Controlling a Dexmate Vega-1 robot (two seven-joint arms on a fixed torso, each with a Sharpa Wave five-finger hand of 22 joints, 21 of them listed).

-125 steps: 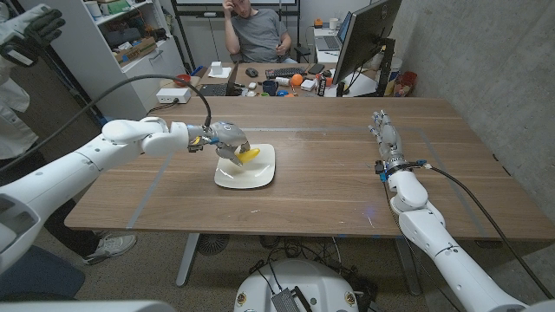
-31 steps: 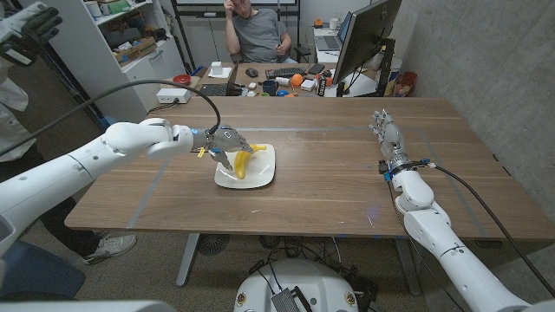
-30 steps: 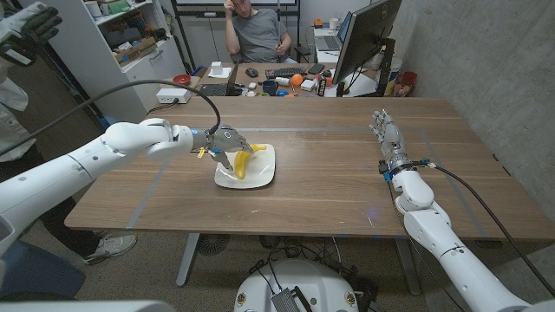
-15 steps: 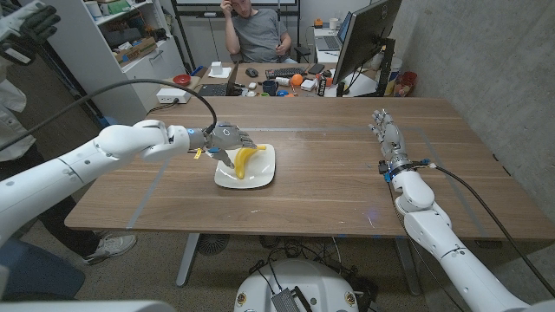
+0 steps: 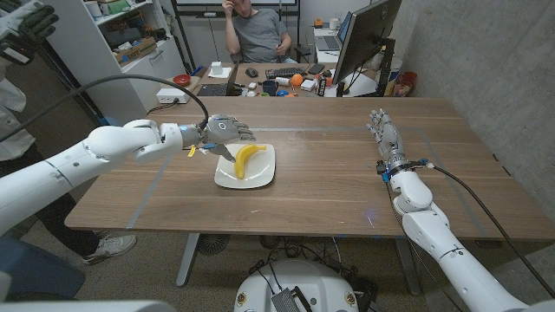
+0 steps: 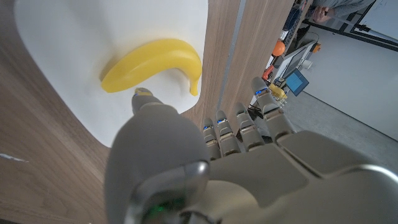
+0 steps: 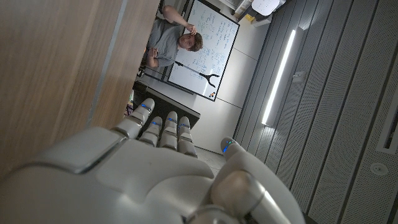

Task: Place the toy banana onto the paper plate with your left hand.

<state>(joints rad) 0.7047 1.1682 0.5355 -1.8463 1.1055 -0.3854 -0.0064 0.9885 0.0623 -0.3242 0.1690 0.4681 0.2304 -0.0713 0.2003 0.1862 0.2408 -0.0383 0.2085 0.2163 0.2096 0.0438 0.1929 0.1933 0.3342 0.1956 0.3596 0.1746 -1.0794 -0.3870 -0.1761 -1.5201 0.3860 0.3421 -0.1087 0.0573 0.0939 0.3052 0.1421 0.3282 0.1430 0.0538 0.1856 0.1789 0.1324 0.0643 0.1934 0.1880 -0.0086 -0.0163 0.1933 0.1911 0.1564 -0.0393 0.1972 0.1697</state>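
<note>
The yellow toy banana (image 5: 246, 156) lies by itself on the white paper plate (image 5: 262, 177), left of the table's middle. My left hand (image 5: 225, 131) hovers just left of and above the plate's back corner, fingers spread and holding nothing. In the left wrist view the banana (image 6: 153, 63) rests on the plate (image 6: 74, 37) beyond my left hand's fingers (image 6: 239, 127), clear of them. My right hand (image 5: 382, 131) is held above the table's right side, fingers straight forward and apart, nothing in it; the same hand (image 7: 161, 168) shows in the right wrist view.
A person sits behind the table at a cluttered desk (image 5: 277, 82) with a monitor (image 5: 364, 35). A white shelf unit (image 5: 130, 39) stands at the back left. A black cable (image 5: 130, 82) arcs over my left arm.
My left hand has let go of the banana, opened its fingers and drawn back up and left off the plate. The banana stays on the plate. My right arm has not moved.
</note>
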